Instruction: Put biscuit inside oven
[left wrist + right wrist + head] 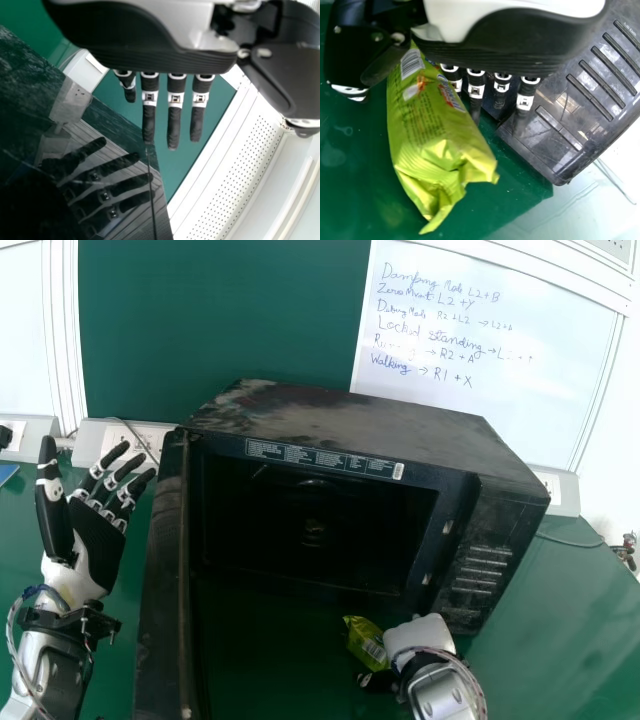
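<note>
Head view: shiny lime-green biscuit packet (364, 642) beside right hand (417, 634), fingers straight; oven (370, 422) near bench's (560, 615) far edge stands open, dark inside; left hand (94, 542) outstretched

Head view: green board (220, 320), upper left to centre. Whiteboard (560, 390) bearing handwriting, upper right. Socket panel (150, 433), left, with cable (137, 436). Green tabletop (560, 610), glossy, extending through lower right.

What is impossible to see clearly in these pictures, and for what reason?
- One end of the biscuit packet: right wrist view, hidden behind the right hand.
- Inside back of the oven: head view, too dark.
- Print on the oven's label: head view, too small.
</note>
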You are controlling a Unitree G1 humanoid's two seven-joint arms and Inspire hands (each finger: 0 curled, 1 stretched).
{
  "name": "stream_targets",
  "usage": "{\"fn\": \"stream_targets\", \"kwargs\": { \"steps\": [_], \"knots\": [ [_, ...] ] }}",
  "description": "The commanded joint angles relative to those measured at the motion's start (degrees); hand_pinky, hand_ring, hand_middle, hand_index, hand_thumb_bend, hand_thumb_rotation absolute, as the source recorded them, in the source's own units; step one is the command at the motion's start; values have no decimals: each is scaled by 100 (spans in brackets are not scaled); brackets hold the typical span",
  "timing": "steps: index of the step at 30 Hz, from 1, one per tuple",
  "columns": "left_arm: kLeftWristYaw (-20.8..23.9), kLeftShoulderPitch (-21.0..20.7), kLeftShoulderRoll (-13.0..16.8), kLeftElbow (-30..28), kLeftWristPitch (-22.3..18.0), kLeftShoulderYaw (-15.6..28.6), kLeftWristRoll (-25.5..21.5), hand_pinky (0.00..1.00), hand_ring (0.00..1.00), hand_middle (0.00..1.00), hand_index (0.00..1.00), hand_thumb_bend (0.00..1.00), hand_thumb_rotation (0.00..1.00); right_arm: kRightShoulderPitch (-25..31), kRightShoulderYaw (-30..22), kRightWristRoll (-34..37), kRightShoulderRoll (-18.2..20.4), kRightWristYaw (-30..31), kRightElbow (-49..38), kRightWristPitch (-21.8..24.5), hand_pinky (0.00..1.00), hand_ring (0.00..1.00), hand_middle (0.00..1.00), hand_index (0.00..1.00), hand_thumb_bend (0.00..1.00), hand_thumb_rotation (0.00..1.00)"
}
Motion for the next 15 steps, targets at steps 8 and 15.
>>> {"fn": "stream_targets", "kwargs": {
  "steps": [8,15],
  "knots": [
    [62,-60,30,-54,70,50,-107,75,71,70,71,79,41,245,-85,322,-40,-455,245,150,65,74,81,87,83,32],
    [75,-90,27,-33,67,69,-180,75,71,70,72,80,40,280,23,179,-107,-618,308,170,69,76,83,87,89,41]
  ]
}}
